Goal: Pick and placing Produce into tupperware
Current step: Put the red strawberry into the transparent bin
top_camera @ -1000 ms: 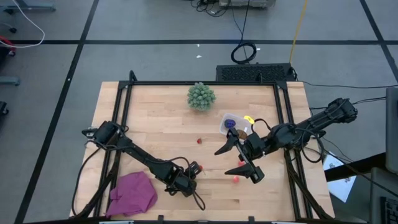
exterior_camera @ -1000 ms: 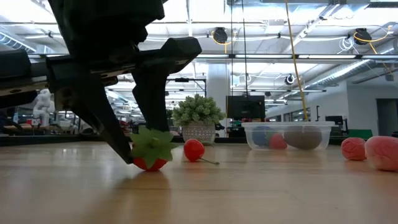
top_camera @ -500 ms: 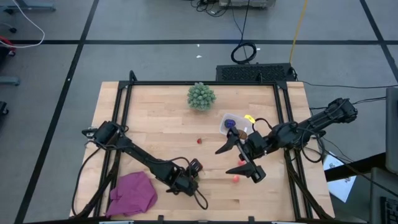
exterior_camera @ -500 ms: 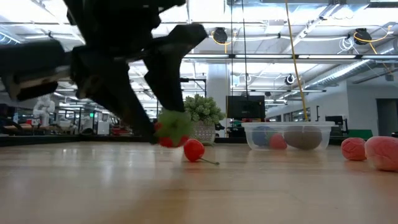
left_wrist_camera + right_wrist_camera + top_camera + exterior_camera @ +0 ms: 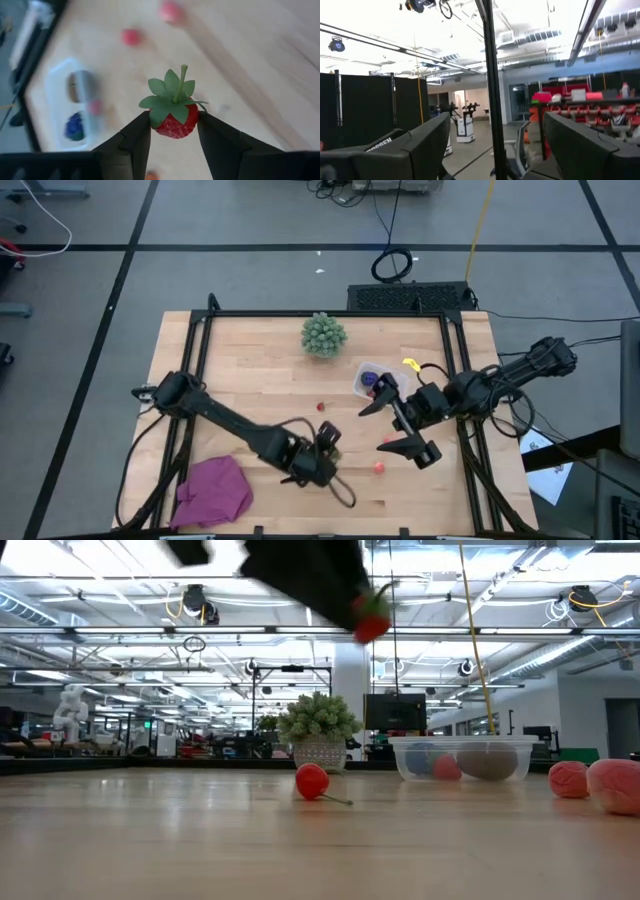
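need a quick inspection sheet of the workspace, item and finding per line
surface: light wooden table top in a black frame.
job's things: red toy strawberry with green leaves held in the air; clear plastic rectangular container holds a dark blue piece and others; small red cherry-like piece mid-table, two more red pieces near the right arm.
clutter: green spiky ball plant at the far edge; magenta cloth at the near left corner.
grippers: left gripper shut on the strawberry, lifted off the table; right gripper open, beside the container, empty.
cables: black cable coil on the floor and yellow cable hanging from the ceiling.
surroundings: grey floor tiles; open lab hall behind.
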You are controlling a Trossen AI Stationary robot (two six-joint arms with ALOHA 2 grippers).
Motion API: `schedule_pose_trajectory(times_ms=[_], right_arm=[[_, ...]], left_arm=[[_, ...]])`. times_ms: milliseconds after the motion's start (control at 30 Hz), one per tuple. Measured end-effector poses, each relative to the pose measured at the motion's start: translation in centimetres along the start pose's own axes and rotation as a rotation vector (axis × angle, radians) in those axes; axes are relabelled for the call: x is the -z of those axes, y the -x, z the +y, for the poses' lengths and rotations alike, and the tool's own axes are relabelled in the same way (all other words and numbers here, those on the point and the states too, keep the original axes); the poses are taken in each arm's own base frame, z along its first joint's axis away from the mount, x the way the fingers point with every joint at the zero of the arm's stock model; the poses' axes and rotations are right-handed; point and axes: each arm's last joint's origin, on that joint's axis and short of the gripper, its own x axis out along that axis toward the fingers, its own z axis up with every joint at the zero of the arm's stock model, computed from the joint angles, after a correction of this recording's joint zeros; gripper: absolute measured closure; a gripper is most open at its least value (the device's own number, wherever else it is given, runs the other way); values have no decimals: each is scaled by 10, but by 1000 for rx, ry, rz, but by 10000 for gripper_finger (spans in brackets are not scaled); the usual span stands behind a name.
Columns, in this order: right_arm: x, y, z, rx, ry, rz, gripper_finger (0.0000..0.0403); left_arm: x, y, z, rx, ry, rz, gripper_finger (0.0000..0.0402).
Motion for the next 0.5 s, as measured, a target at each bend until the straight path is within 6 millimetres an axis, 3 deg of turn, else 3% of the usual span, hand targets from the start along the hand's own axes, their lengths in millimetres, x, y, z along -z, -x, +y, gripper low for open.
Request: schedule_pose_trajectory(times_ms=[233,500], right_arm=[[-25,13,3,-5,69,-65,92],[-60,35,6,-3,173,-149,92]], left_arm=[[1,17,76,4,172,-64,243],[22,38,162,57,343,-250,243]])
